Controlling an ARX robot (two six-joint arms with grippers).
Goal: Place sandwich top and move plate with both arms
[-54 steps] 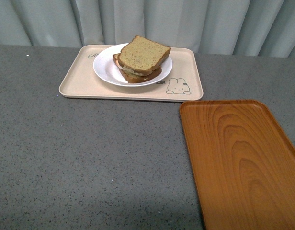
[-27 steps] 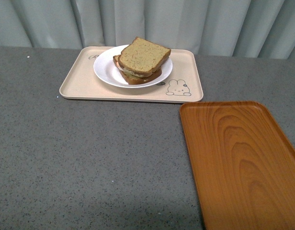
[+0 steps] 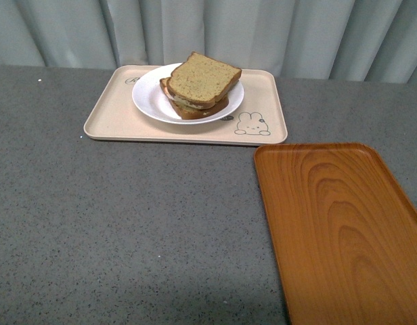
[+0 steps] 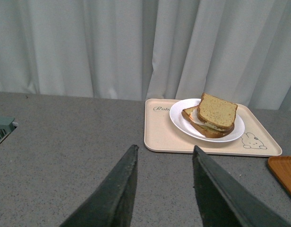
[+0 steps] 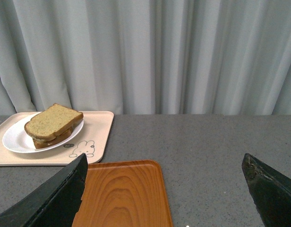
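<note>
Grey tabletop [image 3: 141, 223] before pale curtains, bread top [image 3: 203, 78] already stacked on white plate [image 3: 151, 98] on rabbit tray [image 3: 107, 122], left claw [image 4: 164, 189] and right claw [image 5: 164, 189] both spread, empty, well back; risk: uneven two-sided lift tipping plate, sliding bread off.

The beige tray [image 4: 157, 137] carries cursive lettering [image 4: 161, 109] in the corner just beside the plate [image 4: 181, 118], beginning "Rab"; the rest is too small to read. A small rabbit drawing [image 3: 252, 122] sits in the tray's opposite corner, with no readable words.
</note>
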